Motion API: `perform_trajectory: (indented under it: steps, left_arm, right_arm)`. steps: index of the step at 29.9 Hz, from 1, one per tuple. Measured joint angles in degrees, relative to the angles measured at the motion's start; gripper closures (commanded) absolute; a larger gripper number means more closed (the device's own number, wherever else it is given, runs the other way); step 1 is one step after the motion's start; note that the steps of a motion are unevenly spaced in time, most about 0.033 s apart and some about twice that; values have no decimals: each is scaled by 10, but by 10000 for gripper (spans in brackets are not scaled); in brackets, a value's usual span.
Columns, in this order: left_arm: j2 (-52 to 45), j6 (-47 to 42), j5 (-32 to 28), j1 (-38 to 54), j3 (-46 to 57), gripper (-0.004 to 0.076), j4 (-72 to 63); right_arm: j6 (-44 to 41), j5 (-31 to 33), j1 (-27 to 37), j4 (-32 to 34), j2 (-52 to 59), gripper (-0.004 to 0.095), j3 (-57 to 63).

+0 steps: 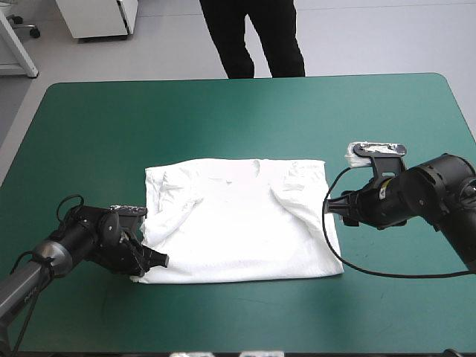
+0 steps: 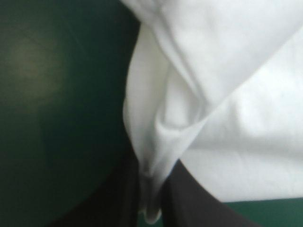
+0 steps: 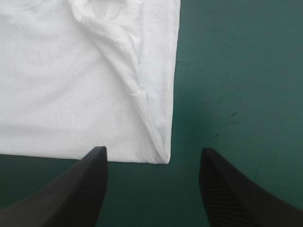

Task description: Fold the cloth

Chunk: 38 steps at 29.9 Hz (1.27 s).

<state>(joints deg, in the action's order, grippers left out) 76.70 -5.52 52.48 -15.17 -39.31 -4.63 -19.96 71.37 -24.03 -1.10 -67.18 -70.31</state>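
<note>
Overhead, in the high view, a white T-shirt (image 1: 242, 223) lies spread flat near the middle of a teal-green tabletop (image 1: 238, 111). Its outline is roughly a rectangle, with diagonal folds toward both sides. The left gripper (image 1: 152, 260) sits low at the shirt's near left corner, touching the cloth; from up here it is hard to make out whether it pinches the fabric. The right gripper (image 1: 336, 206) is just beside the shirt's right edge, and its fingers are in view.

Next, the left wrist view. Two black fingers (image 2: 199, 205) are all but together, clamped on a narrow fold of white cloth that runs between them. More cloth fills the space ahead as a soft white field, its far and right edges cut off. Dark tabletop lies beside it.

Last, the right wrist view. The black fingers (image 3: 80, 189) stand wide apart with nothing between them. A corner of the T-shirt lies on the tabletop just ahead of the gap, nearer one finger; cloth and finger do not touch. A raised crease runs through the cloth to that corner. The rest of the shirt is cut off.
</note>
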Motion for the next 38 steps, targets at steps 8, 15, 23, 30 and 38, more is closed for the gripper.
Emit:
perform_trajectory:
  steps: [8,15,23,30,38]
  left_arm:
    - [0,0,-2,0,0,733,-9]
    - [0,0,-2,0,0,733,-9]
    - [0,0,-1,0,0,733,-9]
    - [0,0,-1,0,0,733,-9]
    - [1,0,-4,0,1,733,-9]
  right_arm:
    - [4,-2,0,-17,-2,341,37]
    - [9,-67,-30,-16,-33,343,121]
    - [-8,-153,-34,5,-68,430,203]
    - [9,-207,-34,2,-101,441,256]
    - [36,-208,-34,-19,-148,535,249]
